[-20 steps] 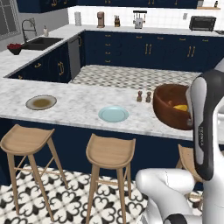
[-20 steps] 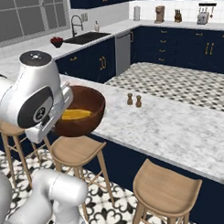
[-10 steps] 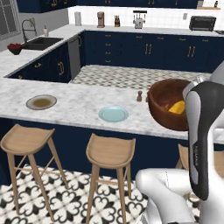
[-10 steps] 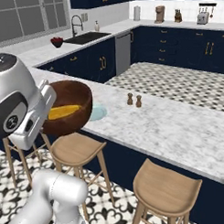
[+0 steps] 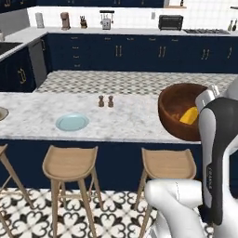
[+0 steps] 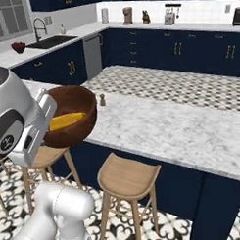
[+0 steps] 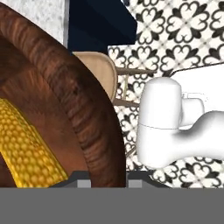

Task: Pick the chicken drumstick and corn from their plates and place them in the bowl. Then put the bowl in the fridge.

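Marble island counter (image 5: 125,118) behind — bowl (image 6: 75,113) held off its edge, tilted, corn (image 6: 67,121) inside. Gripper clamped on thick rim (image 7: 94,131). Wood judged rigid, heavy — rim pinch risks tipping.

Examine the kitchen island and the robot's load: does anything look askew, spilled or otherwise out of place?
The bowl is off the counter, tilted on its side in the gripper, which is clamped on its rim. The corn lies inside, unspilled. The light blue plate lies flat and bare.
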### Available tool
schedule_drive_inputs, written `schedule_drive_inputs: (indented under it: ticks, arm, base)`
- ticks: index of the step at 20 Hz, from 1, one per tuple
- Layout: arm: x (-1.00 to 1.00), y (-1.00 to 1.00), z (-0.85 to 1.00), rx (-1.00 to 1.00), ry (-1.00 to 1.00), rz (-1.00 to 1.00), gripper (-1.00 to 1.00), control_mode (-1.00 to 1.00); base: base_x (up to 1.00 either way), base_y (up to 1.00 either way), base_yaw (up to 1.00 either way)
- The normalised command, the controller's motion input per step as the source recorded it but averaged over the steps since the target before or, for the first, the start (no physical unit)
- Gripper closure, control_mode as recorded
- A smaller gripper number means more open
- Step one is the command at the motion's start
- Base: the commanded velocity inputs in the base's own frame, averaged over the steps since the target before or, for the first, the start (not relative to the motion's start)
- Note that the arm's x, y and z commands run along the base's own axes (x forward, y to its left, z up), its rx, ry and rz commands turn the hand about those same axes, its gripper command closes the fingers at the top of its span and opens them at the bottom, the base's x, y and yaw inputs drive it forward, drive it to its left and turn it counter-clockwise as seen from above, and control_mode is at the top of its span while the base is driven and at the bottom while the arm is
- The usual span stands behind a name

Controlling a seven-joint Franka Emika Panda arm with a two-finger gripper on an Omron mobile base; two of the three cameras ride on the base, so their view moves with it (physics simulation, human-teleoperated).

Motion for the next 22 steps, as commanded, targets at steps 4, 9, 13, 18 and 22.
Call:
schedule_drive_inputs:
  ticks: [4,9,13,18,22]
  arm:
    - [0.00,0.00,0.00,0.00,0.00,0.00,1.00,1.00]
    - [0.00,0.00,0.00,0.00,0.00,0.00,1.00,1.00]
    - [0.00,0.00,0.00,0.00,0.00,0.00,1.00,1.00]
    - [0.00,0.00,0.00,0.00,0.00,0.00,1.00,1.00]
    - [0.00,0.00,0.00,0.00,0.00,0.00,1.00,1.00]
  base:
    - [0.00,-0.74,-0.76]
    - [0.00,-0.22,-0.93]
    - [0.00,0.00,-1.00]
    - [0.00,-0.05,-0.98]
    - [0.00,-0.27,-0.93]
